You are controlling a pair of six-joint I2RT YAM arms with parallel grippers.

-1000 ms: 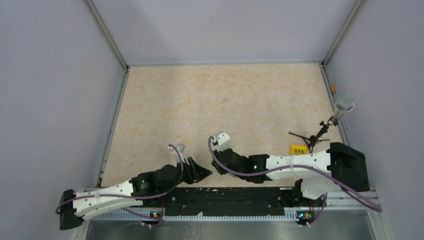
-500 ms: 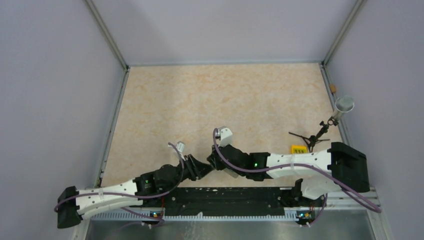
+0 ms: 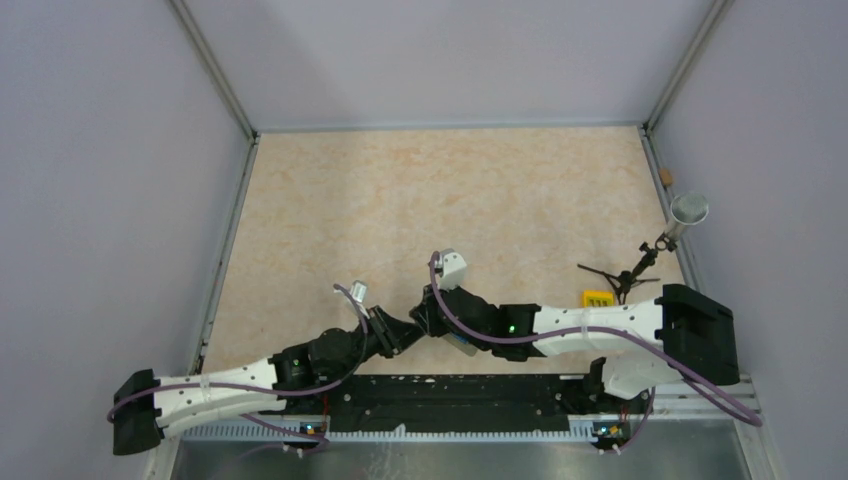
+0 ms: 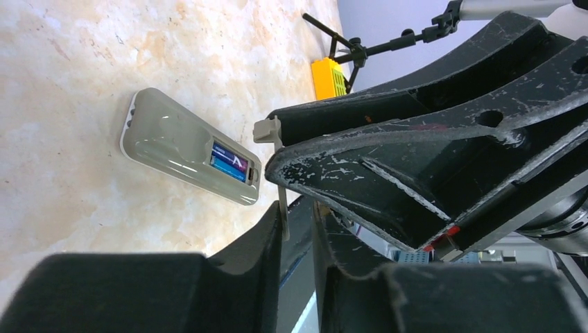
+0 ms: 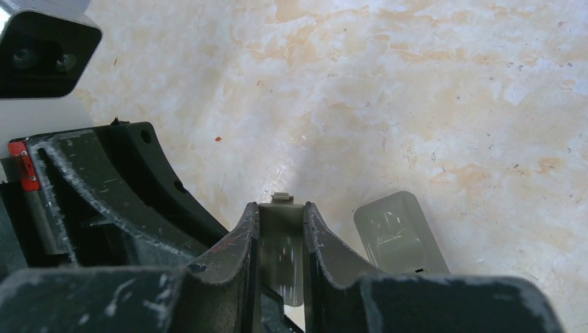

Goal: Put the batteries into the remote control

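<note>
Right wrist view: my right jaws are clamped on a thin, flat grey plastic battery cover (image 5: 282, 260). My left jaws stand narrow around that cover's other end; whether they pinch it I cannot tell. The slim grey remote control (image 4: 173, 147) lies back-up on the beige marbled worktop (image 4: 104, 69) just beside us, with small blue cylindrical batteries (image 4: 227, 161) showing in its recess.

Marbled table (image 3: 450, 180); remote control (image 4: 187, 156), yellow block (image 4: 327, 78) lie on it.
</note>
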